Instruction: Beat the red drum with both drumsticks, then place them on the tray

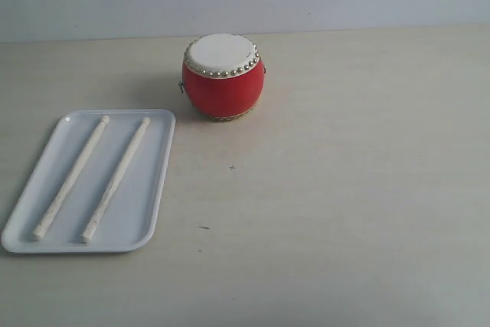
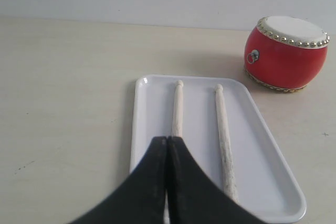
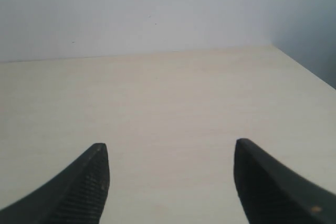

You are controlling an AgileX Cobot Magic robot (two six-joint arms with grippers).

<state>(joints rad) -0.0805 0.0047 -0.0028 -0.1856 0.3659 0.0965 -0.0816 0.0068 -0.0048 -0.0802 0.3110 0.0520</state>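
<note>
Fingers of the left gripper (image 2: 167,139) are pressed together tip to tip with nothing between them. They sit over the near end of the tray (image 2: 199,129) and hide the lower part of one drumstick (image 2: 178,106); they touch neither the tray nor that stick. The second drumstick (image 2: 223,129) lies just beside the first, apart from it and almost parallel. Both run lengthwise in the white tray with their small rounded tips toward its far end. The right gripper (image 3: 170,143) has its fingers spread wide and empty, with only bare pale worktop (image 3: 168,93) between and beyond them. In the exterior view the tray (image 1: 155,160) lies flat on the worktop (image 1: 344,212) at the left, with the two sticks (image 1: 70,178) (image 1: 116,179) inside its low rim. The red drum (image 1: 223,86) stands upright on the worktop past the tray's far right corner, near it but not touching. Its white skin faces up and is ringed with studs. The left wrist view shows the drum (image 2: 286,56) in the same place.
</note>
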